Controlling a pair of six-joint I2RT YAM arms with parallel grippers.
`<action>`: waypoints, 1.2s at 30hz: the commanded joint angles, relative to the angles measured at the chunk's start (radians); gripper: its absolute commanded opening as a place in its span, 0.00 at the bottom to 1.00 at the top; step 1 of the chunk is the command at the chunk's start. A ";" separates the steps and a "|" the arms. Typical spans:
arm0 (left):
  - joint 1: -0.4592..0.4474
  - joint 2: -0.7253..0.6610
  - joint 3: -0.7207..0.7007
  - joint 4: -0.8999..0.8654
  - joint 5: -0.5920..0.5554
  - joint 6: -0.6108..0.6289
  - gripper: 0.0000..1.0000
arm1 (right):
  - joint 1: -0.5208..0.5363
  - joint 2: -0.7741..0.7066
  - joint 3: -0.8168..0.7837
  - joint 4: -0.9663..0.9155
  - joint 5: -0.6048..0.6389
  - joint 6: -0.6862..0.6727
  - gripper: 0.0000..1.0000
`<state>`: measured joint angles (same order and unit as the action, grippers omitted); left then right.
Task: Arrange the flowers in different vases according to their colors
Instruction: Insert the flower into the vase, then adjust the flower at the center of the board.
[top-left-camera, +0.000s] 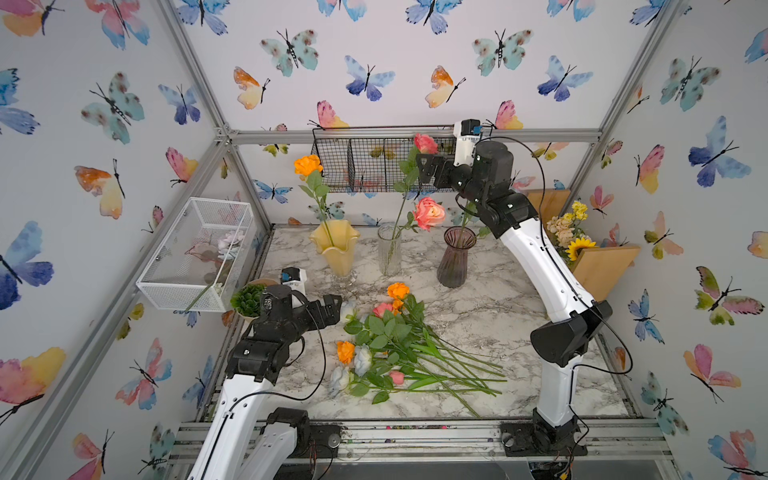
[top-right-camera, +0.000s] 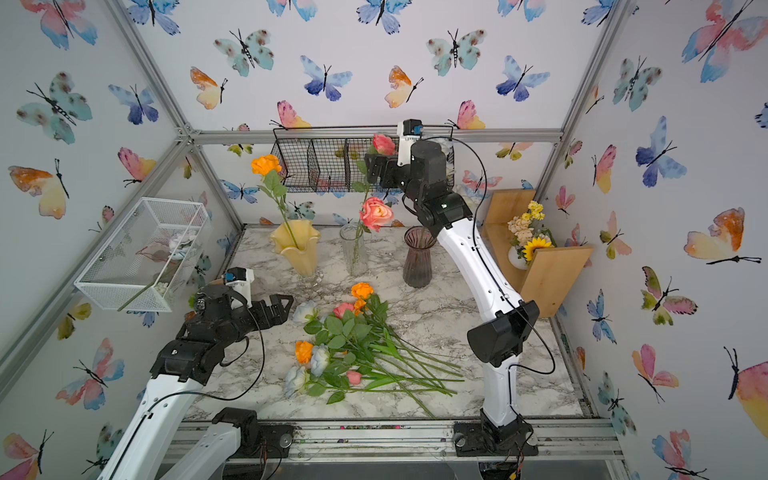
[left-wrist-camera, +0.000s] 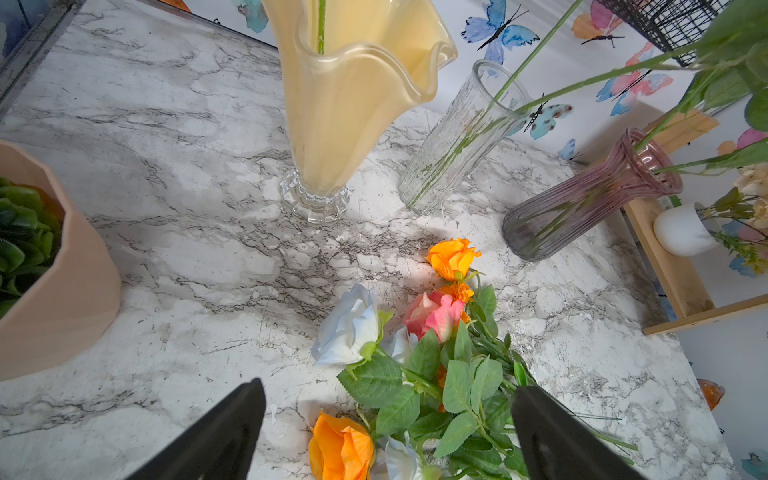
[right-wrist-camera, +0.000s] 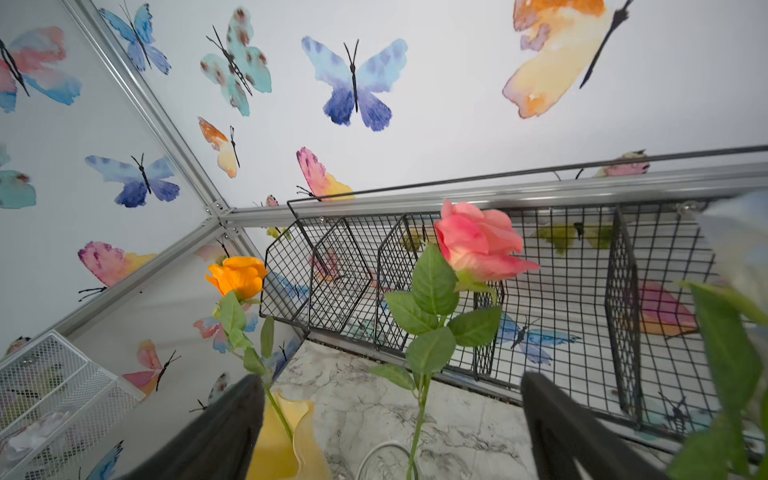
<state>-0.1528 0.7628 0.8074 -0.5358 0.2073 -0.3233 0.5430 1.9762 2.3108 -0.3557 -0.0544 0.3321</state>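
Three vases stand at the back of the marble table in both top views. The yellow vase (top-left-camera: 334, 249) (top-right-camera: 297, 249) holds an orange rose (top-left-camera: 308, 165). Two pink roses (top-left-camera: 429, 212) stand in the clear vase (top-left-camera: 389, 249) (left-wrist-camera: 461, 137). The purple vase (top-left-camera: 456, 257) (left-wrist-camera: 582, 195) holds green stems whose blooms are hidden behind my right arm. My right gripper (top-left-camera: 428, 166) (right-wrist-camera: 392, 380) is open high over the clear vase, with the taller pink rose (right-wrist-camera: 478, 245) and its stem between the fingers, untouched. Loose flowers (top-left-camera: 395, 345) (top-right-camera: 353, 345) lie mid-table. My left gripper (top-left-camera: 332, 305) (left-wrist-camera: 388, 387) hangs open over their blooms.
A succulent in a tan pot (top-left-camera: 248, 300) (left-wrist-camera: 62, 270) sits just left of my left gripper. A white mesh basket (top-left-camera: 199, 253) hangs on the left wall, and a black wire basket (top-left-camera: 365, 162) on the back wall is close behind my right gripper. A wooden shelf (top-left-camera: 602, 266) with a sunflower bouquet (top-left-camera: 571, 232) stands at right.
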 joint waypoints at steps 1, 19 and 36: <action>-0.002 0.006 -0.011 0.008 0.010 -0.002 0.99 | 0.006 -0.076 0.008 -0.053 -0.033 -0.006 0.98; -0.007 -0.003 -0.004 0.000 0.012 -0.003 0.99 | 0.006 -0.691 -0.666 -0.390 -0.004 -0.038 0.96; -0.058 -0.045 0.015 -0.038 -0.003 -0.047 0.99 | 0.025 -0.678 -1.206 -0.390 -0.300 -0.080 0.53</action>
<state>-0.2070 0.7471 0.8097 -0.5484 0.2062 -0.3511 0.5514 1.2671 1.1465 -0.8188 -0.2966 0.2859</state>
